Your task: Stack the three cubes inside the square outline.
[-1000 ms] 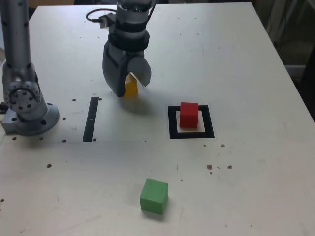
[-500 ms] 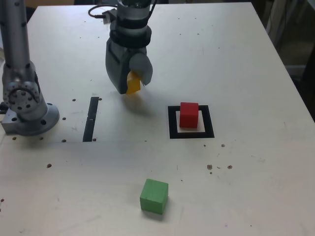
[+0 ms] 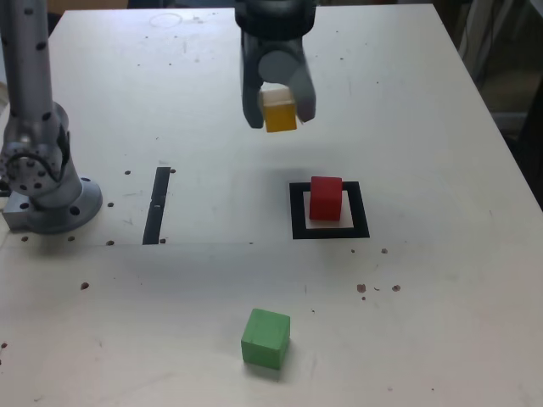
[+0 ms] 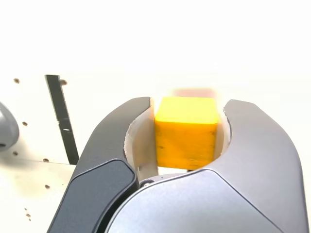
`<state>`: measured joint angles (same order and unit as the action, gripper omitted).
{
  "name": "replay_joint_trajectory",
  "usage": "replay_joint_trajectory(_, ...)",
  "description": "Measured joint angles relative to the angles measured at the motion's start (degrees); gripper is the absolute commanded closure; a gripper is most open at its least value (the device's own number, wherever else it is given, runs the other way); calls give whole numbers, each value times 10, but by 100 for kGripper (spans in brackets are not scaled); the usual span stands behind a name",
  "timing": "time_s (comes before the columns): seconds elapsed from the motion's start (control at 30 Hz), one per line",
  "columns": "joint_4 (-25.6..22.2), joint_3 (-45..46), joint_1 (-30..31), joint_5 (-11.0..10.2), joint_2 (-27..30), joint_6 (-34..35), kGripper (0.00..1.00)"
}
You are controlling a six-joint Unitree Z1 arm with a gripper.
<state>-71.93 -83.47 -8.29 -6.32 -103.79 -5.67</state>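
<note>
The white table [image 3: 441,322] fills nearly the whole exterior view, its surface dotted with small dark specks and holes. At the far left of that frame stands the arm's grey base column [image 3: 34,127], bolted down on a round foot near the left edge.

In the upper middle of the exterior view hangs the gripper [image 3: 278,114], raised clear of the table. Its two dark grey jaws point downward and are clamped on the yellow cube [image 3: 279,112], one jaw on each side. The wrist view shows the same grip from close in: the gripper [image 4: 187,131] presses against both flanks of the yellow cube [image 4: 186,132], which sits squarely between the pale inner pads.

Right of centre in the exterior view lies the square outline [image 3: 299,210], a thick black frame with a pale middle, flat on the table. The red cube [image 3: 326,197] stands inside it on the pale centre, towards the frame's far edge. The held yellow cube is above and to the left of the red one in the picture, well apart from it.

The green cube [image 3: 265,337] rests alone on the table in the lower middle of the exterior view, turned slightly askew and well apart from the outline.

A thin black strip [image 3: 157,206] lies left of centre in the exterior view, between the base and the outline; it also appears at the left of the wrist view [image 4: 62,119].
</note>
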Motion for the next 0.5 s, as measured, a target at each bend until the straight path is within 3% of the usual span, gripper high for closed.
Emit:
replay_joint_trajectory(0.23, -33, -78, 50, 0, -32, -12, 65)
replay_joint_trajectory(0.5, -37, -112, 96, -8, -86, 16, 65)
